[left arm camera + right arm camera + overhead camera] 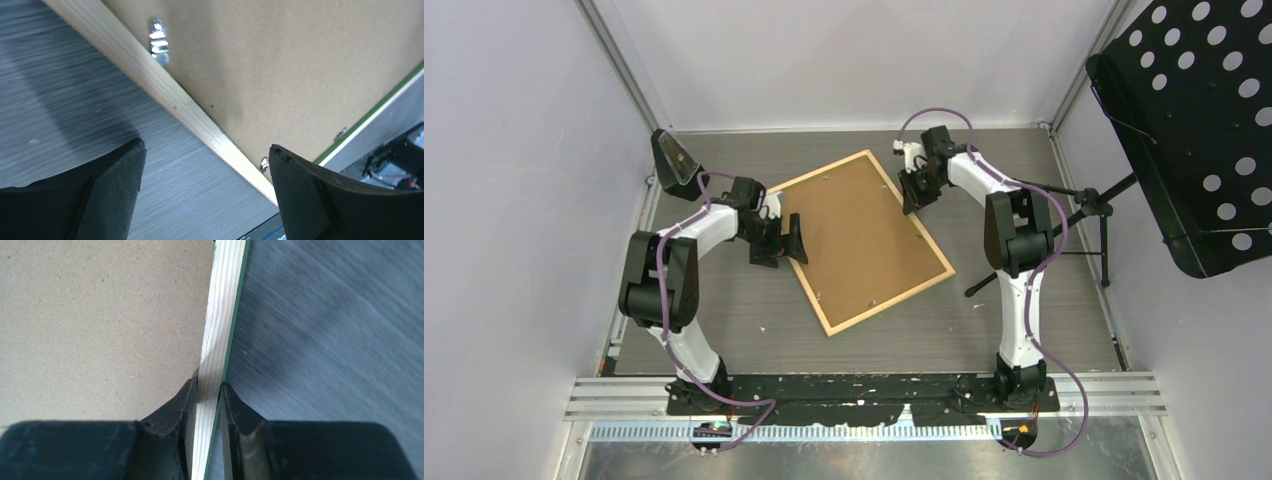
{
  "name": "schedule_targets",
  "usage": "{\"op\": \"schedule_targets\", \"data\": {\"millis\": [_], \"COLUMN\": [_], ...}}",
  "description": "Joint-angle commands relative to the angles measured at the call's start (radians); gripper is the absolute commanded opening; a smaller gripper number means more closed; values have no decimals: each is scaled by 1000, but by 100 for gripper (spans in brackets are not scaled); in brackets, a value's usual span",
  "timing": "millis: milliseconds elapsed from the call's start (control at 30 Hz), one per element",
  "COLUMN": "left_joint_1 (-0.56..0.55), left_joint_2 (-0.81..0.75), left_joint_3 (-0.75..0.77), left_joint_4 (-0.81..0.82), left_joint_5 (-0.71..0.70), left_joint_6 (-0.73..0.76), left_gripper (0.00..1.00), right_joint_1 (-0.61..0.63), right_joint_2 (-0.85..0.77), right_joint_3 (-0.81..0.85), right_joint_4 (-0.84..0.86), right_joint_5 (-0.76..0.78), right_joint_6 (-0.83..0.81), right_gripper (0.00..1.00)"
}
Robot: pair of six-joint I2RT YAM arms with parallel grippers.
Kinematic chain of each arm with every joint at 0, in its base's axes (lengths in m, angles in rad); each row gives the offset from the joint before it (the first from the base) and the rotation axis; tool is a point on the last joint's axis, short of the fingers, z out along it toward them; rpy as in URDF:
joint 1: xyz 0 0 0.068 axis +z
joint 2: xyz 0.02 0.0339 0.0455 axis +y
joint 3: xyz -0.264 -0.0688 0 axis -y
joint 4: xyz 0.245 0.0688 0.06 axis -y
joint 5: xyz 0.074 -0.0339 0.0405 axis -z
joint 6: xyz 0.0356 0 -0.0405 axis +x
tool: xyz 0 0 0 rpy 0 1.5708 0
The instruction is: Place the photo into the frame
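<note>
The frame [891,301] lies back-up and askew mid-table, its light wood rim around a brown hardboard backing [859,240]. No photo shows in any view. My left gripper [786,245] stands open at the frame's left edge. In the left wrist view its jaws [205,150] straddle the wood rim [150,75] without touching it; a metal tab [159,41] sits on the backing. My right gripper [914,195] is at the frame's far right edge. The right wrist view shows the gripper [209,390] shut on the rim [222,305], whose green front edge shows.
A black perforated music stand [1194,120] on a tripod [1094,215] stands at the right, its legs reaching onto the table. A black wedge-shaped object [674,155] sits at the back left corner. White walls enclose the grey wood-grain table [1024,160].
</note>
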Motion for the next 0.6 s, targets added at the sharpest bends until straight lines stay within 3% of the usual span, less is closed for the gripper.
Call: {"op": "schedule_targets", "data": {"millis": [0,267,567], "left_joint_1": [22,29,39], "left_joint_2": [-82,-124,-113], "left_joint_3": [73,203,221], "left_joint_4": [-91,-213,-238], "left_joint_5": [-123,-236,-261], "left_joint_6": [112,229,232], "left_gripper": [96,100,99], "right_joint_1": [41,103,120], "right_joint_2": [21,18,54], "right_joint_3": [150,170,192], "right_joint_4": [-104,-192,-268], "right_joint_5": [-62,29,6], "right_joint_6": [-115,-392,-536], "right_gripper": [5,6,5]}}
